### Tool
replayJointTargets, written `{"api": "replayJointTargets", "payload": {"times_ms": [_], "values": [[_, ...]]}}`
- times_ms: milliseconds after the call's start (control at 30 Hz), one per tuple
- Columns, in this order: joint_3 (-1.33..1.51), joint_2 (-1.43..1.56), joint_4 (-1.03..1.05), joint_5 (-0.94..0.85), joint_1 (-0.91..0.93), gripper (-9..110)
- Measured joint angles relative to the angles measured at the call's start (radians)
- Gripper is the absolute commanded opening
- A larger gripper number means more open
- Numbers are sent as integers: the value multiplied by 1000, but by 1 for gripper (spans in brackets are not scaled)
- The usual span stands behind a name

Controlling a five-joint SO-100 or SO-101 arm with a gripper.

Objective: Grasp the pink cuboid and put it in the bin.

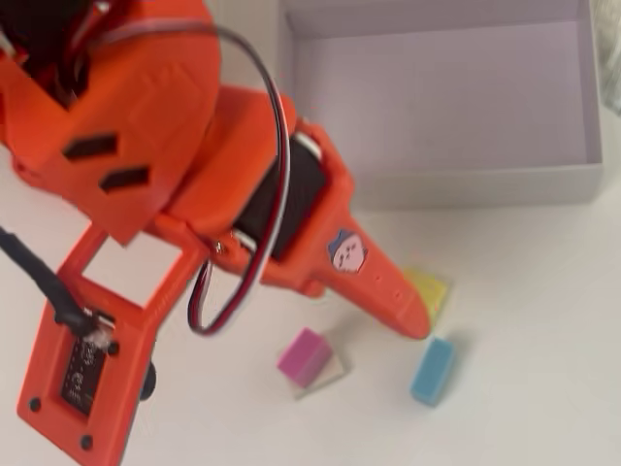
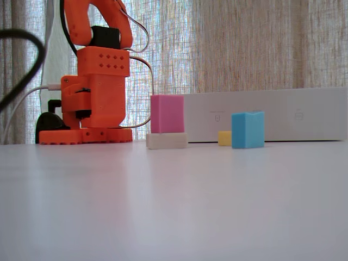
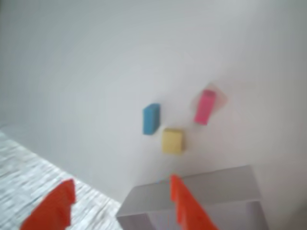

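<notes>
The pink cuboid (image 2: pixel 167 113) stands upright on edge atop a cream block (image 2: pixel 166 141), long axis vertical, magenta and matte. It sits on the cream block below the empty end effector (image 3: pixel 120 191), whose fingers appear spread, though blurred. The bin (image 1: pixel 466 184) lies behind the end effector.

In the overhead view, the orange arm (image 1: pixel 175 175) reaches in from the upper left over the white bench (image 1: pixel 543 388). Its end effector (image 1: pixel 412 309) points to the lower right, and the tip lies over part of the yellow block (image 1: pixel 434 288); the state of the jaws cannot be told. The pink cuboid (image 1: pixel 304 355) rests on the cream block (image 1: pixel 327 379). The blue block (image 1: pixel 433 371) stands just below the tip. The bin (image 1: pixel 456 184) sits at the upper right.
</notes>
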Motion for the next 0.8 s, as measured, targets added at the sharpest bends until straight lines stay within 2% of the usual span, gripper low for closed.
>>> {"api": "replayJointTargets", "payload": {"times_ms": [333, 800], "values": [[290, -5, -94, -100, 103, 25], [370, -100, -212, -103, 121, 21]]}}
